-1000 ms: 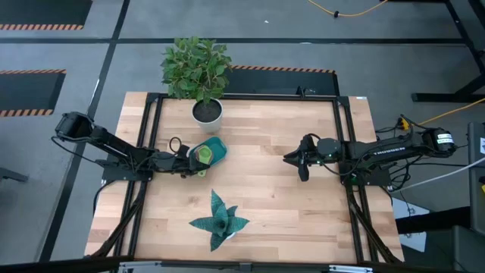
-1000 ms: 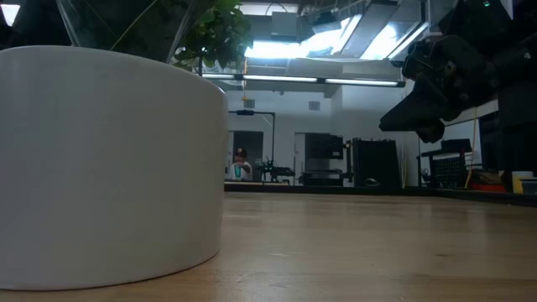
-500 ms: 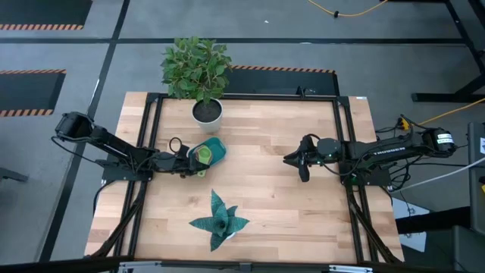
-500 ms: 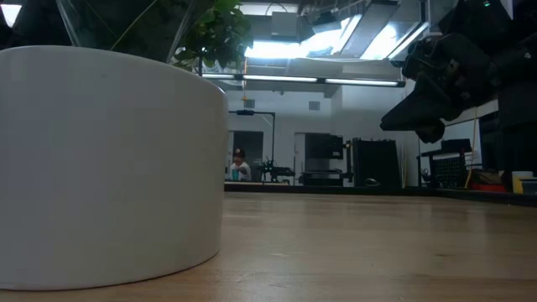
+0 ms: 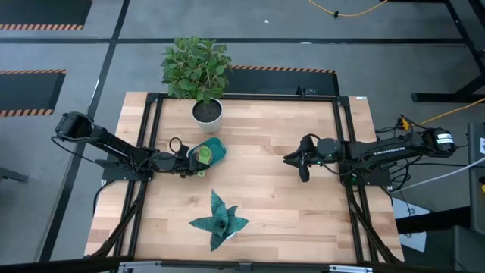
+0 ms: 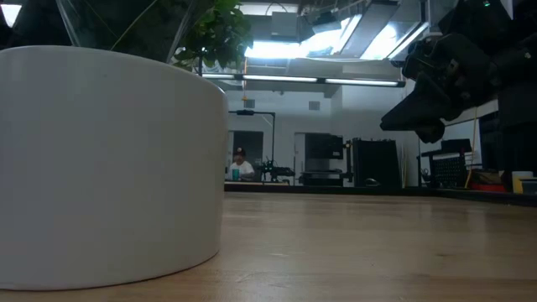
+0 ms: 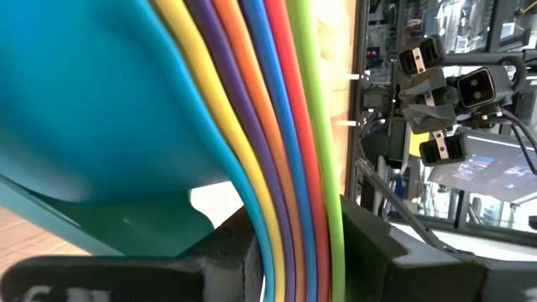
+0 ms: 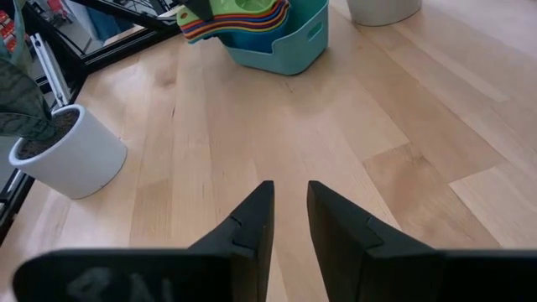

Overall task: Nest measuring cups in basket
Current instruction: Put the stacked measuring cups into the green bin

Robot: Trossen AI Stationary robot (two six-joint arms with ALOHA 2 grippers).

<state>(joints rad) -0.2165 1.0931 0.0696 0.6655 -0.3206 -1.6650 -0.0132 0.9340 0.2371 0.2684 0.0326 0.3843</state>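
Observation:
The teal basket (image 5: 216, 149) stands on the table left of centre, with the nested measuring cups (image 5: 203, 154) sitting in it, a green cup on top. In the right wrist view the basket (image 8: 289, 42) and the cup stack (image 8: 239, 17) show far off. My left gripper (image 5: 189, 161) is at the basket's left side, shut on the cups' fanned handles (image 7: 277, 126). My right gripper (image 5: 303, 164) hovers over the table's right half, and its fingers (image 8: 289, 197) stand a narrow gap apart with nothing between them. My left gripper pinches the stack of cup handles (image 7: 289, 180) between its two fingers (image 7: 226, 252), several coloured layers together. It comes from the table's left, roughly level. The bowls of the cups rest in the basket (image 7: 92, 101).
A leafy plant in a white pot (image 5: 206, 112) stands near the far edge. A small spiky plant in a white pot (image 5: 220, 221) (image 8: 71, 155) is near the front and fills the left of the low view. Bare wood (image 5: 273, 197) lies between the grippers.

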